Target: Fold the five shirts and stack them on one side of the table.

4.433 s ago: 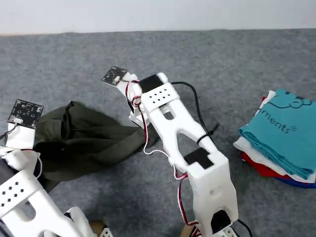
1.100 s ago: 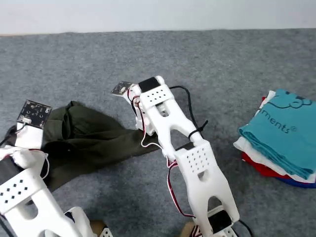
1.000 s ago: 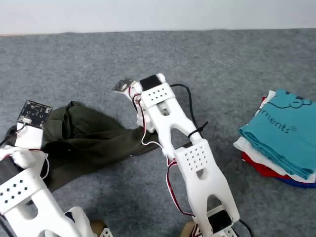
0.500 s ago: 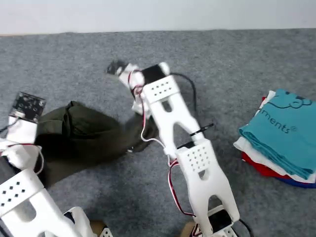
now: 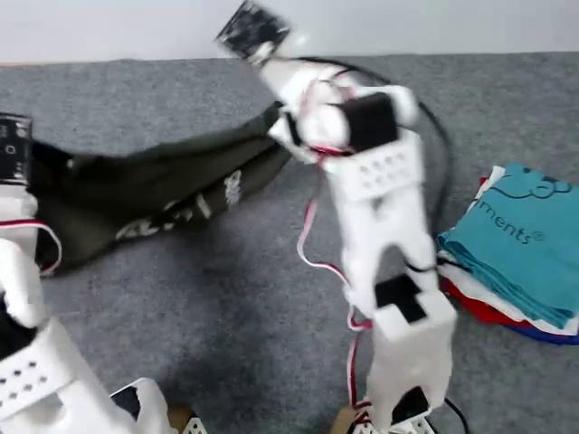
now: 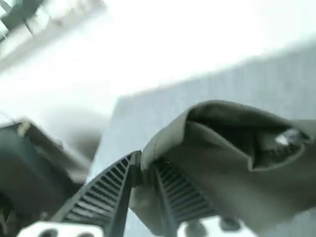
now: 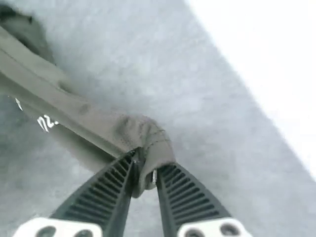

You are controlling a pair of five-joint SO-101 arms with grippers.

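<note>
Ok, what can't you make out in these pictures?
High view: the stack is cut by the right edge, so its shirt count is unsure.
High view: both ends of the green shirt sit behind the arms; its white print is blurred.
High view: the right arm is blurred.
Left wrist view: the room behind the shirt is a blur.

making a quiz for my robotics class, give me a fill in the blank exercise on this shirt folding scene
1. The olive shirt hangs stretched between the left end effector and the ____ one.
2. The folded stack at the table's side holds ____ shirts.
3. Its top shirt is ____ in colour.

Missing words: right; four; teal
</note>
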